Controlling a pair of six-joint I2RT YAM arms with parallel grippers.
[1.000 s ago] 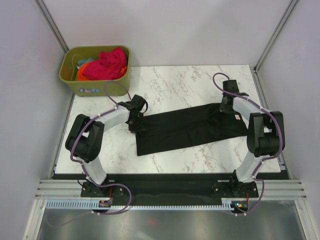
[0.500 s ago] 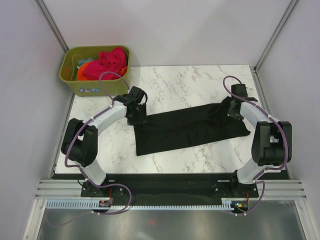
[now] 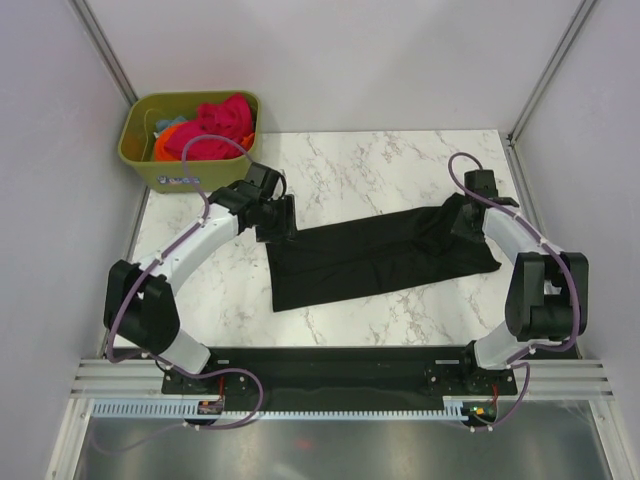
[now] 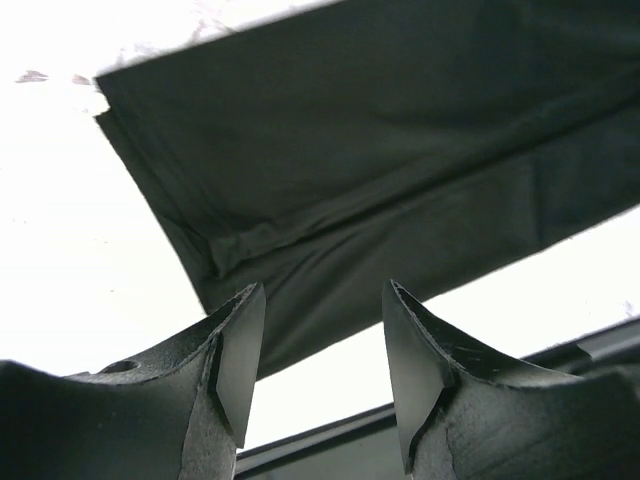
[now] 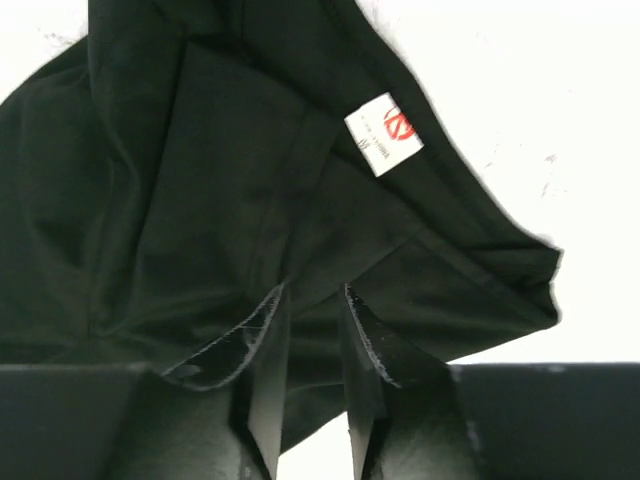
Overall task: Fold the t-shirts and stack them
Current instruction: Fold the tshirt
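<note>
One black t-shirt (image 3: 380, 255) lay folded in a long strip across the table (image 3: 370, 165). The left gripper (image 4: 320, 350) hung spread over its left end; the right gripper (image 5: 317, 340), narrowly parted, apparently gripped nothing near the neck label (image 5: 384, 133).

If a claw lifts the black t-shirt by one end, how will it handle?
Likely floppy: the black t-shirt lies flat in soft folds and creases, so it should drape and sag from any pinch point. It is probably light for its size, being thin layered cloth. Pushed, it would likely bunch up on the marble table rather than slide as one piece.
</note>
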